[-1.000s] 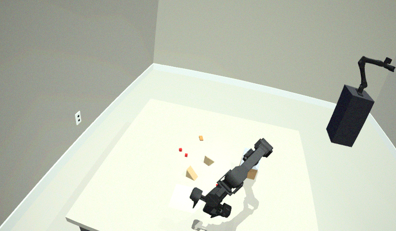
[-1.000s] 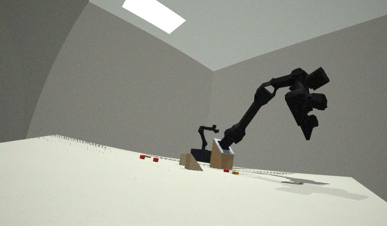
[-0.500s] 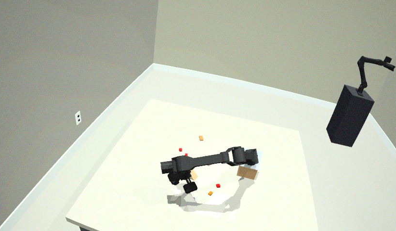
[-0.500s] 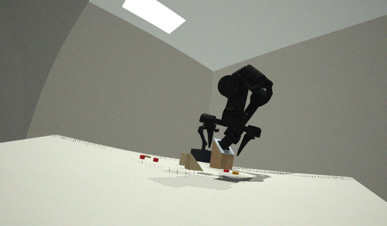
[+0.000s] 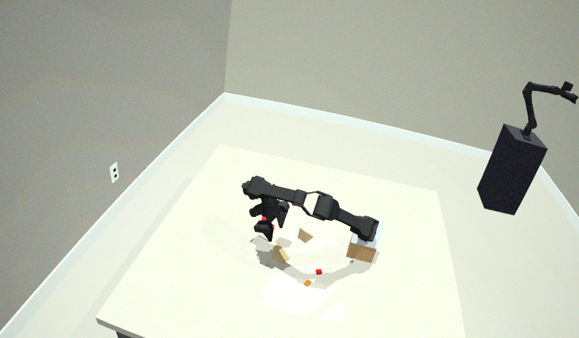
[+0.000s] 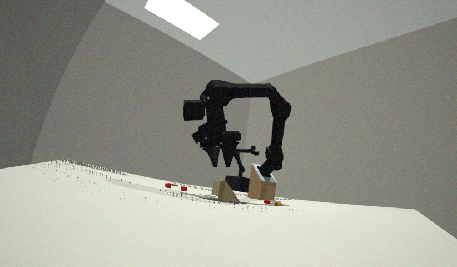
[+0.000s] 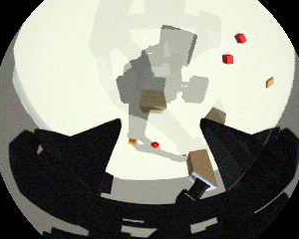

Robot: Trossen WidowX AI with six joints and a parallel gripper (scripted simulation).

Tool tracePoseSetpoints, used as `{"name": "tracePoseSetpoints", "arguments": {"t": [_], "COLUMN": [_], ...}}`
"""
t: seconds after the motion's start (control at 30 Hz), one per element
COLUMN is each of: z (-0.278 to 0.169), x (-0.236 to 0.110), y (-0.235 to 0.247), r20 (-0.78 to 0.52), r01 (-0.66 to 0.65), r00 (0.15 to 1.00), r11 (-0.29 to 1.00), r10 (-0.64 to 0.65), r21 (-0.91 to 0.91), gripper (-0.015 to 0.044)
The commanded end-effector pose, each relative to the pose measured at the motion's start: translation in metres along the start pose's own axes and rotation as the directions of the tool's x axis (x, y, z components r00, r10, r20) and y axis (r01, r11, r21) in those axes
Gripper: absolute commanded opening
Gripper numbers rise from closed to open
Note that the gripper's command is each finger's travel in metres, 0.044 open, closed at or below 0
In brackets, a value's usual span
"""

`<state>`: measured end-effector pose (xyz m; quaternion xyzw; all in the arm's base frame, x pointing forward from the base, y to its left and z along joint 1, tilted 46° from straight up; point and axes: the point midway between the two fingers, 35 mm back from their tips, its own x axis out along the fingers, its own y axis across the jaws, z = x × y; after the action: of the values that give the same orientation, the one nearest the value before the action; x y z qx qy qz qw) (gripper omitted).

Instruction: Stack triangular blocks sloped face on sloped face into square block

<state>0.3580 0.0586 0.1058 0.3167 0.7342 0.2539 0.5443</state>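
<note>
Two tan triangular blocks lie apart on the white table [image 5: 179, 272] [image 6: 92, 225]. The nearer block [image 5: 279, 253] [image 6: 228, 193] [image 7: 152, 102] rests with its slope up. The other block [image 5: 304, 235] [image 6: 216, 187] [image 7: 216, 116] lies a short way off, towards the arm's base. My gripper [image 5: 274, 231] [image 6: 222, 162] [image 7: 161, 121] is open and empty, with its fingers pointing down. It hangs well above the nearer block, which shows just ahead of the fingertips in the wrist view.
The arm stands on a wooden base block [image 5: 360, 252] [image 6: 261, 188] [image 7: 201, 161]. Small red cubes [image 5: 318, 272] [image 6: 183, 188] [image 7: 228, 59] and orange cubes [image 5: 307, 282] [image 6: 277, 203] [image 7: 269, 82] lie scattered around. A black pedestal [image 5: 510, 171] with a second arm stands off the table.
</note>
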Motion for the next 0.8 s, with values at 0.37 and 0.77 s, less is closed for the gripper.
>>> {"name": "tracePoseSetpoints", "arguments": {"t": [0.37,0.77], "z": [0.001,0.003], "x": [0.019,0.039], "y": [0.006,0.007], "r20": [-0.011,-0.02], "r01": [-0.015,-0.018], "r00": [1.0,1.0], "r11": [1.0,0.999], "r10": [0.015,0.019], "r21": [0.016,0.029], "gripper": [0.044,0.044]}}
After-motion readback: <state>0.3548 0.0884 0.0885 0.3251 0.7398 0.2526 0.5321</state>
